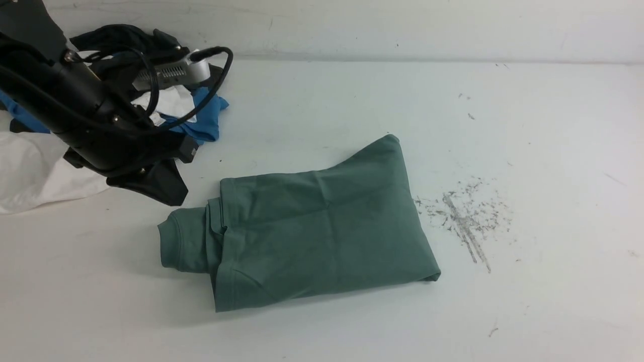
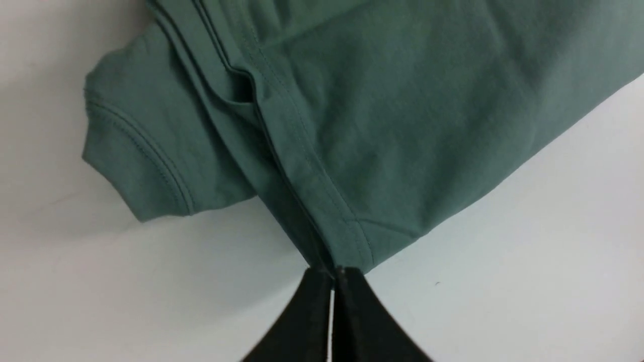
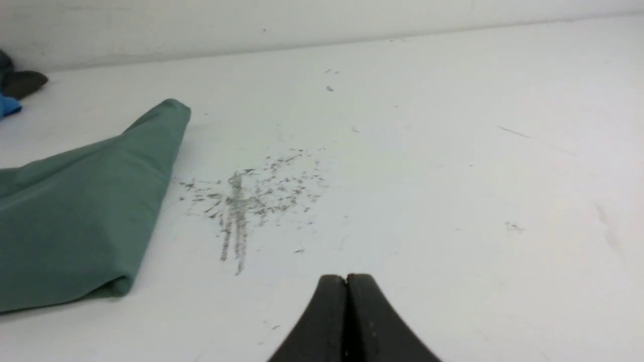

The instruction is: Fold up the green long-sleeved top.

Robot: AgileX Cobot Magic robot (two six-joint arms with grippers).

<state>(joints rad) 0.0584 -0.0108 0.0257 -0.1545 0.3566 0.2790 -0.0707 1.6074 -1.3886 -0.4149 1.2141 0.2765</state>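
Observation:
The green long-sleeved top [image 1: 322, 221] lies folded into a compact rectangle in the middle of the white table [image 1: 553, 151]. A ribbed cuff [image 1: 176, 241] sticks out at its left end. My left gripper [image 1: 177, 200] hovers just left of the fold's far-left corner, shut and empty. In the left wrist view its tips [image 2: 333, 272] sit right at the hemmed corner of the top [image 2: 382, 100], the cuff [image 2: 136, 166] off to one side. My right gripper [image 3: 346, 276] is shut over bare table, right of the top's edge [image 3: 80, 211]; the front view does not show it.
A heap of other clothes sits at the far left behind my left arm: blue cloth [image 1: 206, 120], white cloth [image 1: 30, 171] and dark cloth [image 1: 121, 37]. Grey scuff marks [image 1: 468, 216] stain the table right of the top. The back wall runs along the table's far edge.

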